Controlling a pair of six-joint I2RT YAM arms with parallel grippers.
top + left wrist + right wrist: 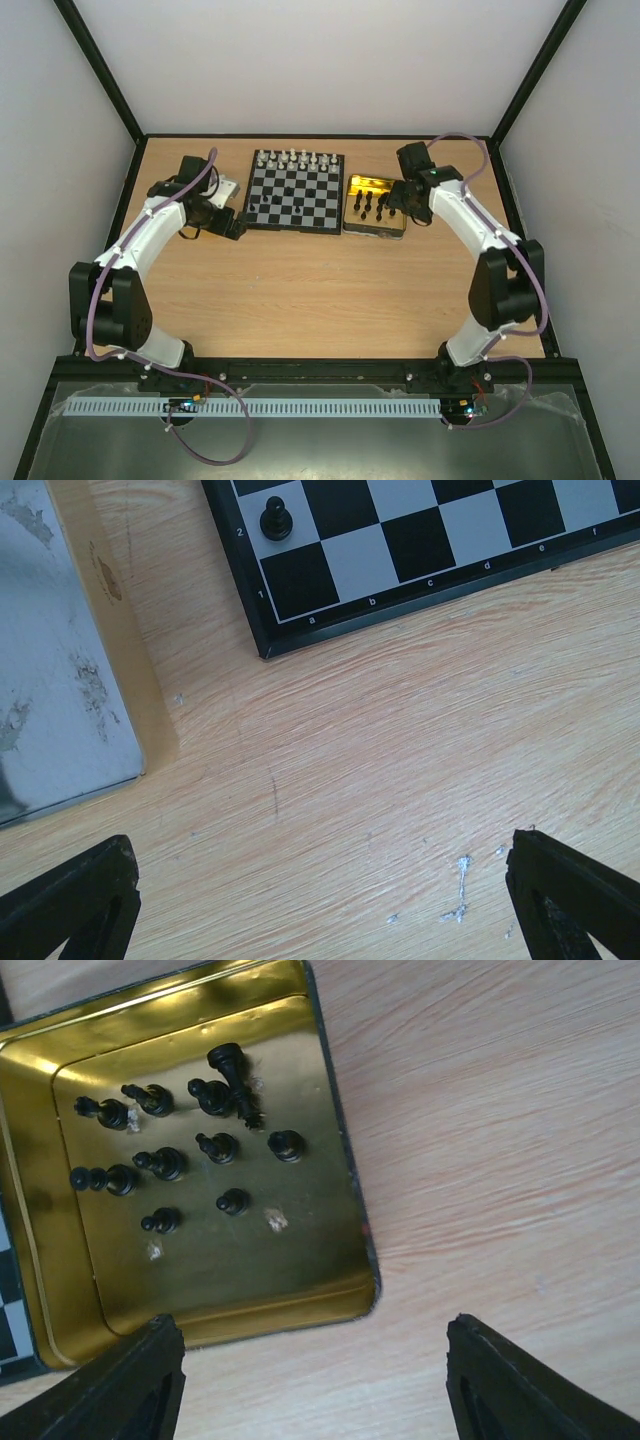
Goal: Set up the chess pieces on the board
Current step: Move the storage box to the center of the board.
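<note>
The board (318,203) lies at the back centre of the table. A row of white chess pieces (295,158) stands along its far edge, and a black piece (290,188) stands near its middle. In the left wrist view a black pawn (275,520) stands on a pale square by the board's corner (420,540). Several black chess pieces (215,1145) stand in a gold tray (250,1310); one (235,1075) lies tipped over. My left gripper (320,905) hangs open over bare wood beside the board's near-left corner. My right gripper (315,1385) is open just off the gold tray's near edge, with nothing between its fingers.
A silver-grey metal tray (50,680) lies left of the board, close to my left gripper (238,226). The gold tray (376,234) lies right of the board, under my right gripper (392,203). White walls and a black frame enclose the table.
</note>
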